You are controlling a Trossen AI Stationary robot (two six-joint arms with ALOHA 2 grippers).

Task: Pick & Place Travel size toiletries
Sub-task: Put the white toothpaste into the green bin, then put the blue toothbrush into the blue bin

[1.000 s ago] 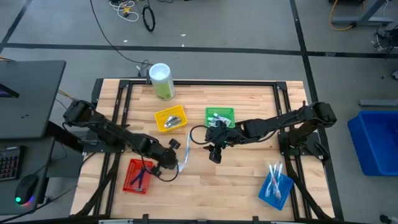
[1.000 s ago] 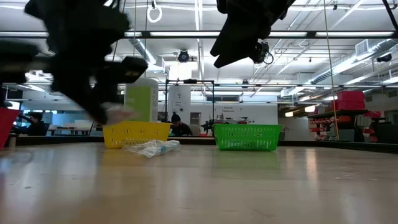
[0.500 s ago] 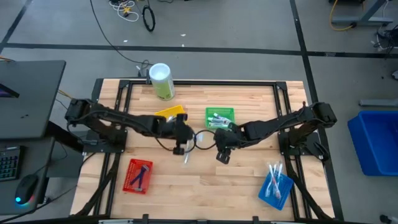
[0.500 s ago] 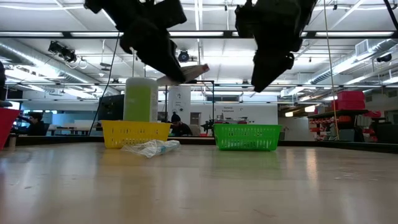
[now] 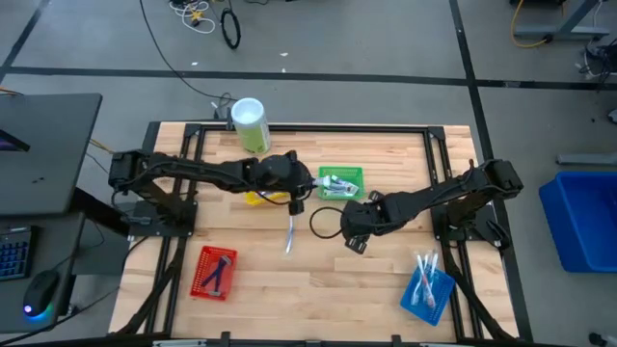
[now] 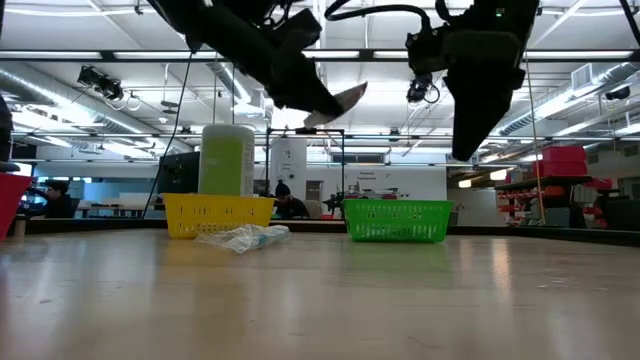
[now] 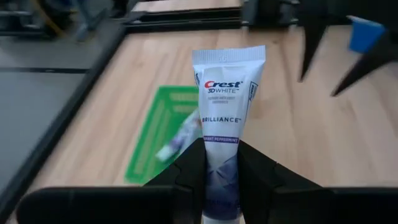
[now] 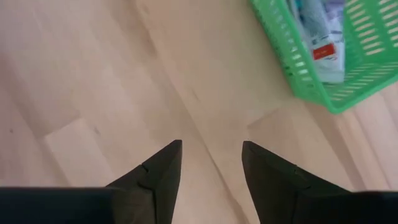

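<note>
One toothpaste tube is what I see clamped in the left gripper, held in the air just beside the green basket. Right gripper hangs over bare table near that basket, fingers apart, empty. Green basket holds what look like more tubes; another small item lies mid-table.

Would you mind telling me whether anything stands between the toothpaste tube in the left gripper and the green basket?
Nothing visible does. The left gripper holds the toothpaste tube in the air, with the green basket just ahead on the table and its top uncovered. The right gripper hangs off to the side, over bare wood.
</note>
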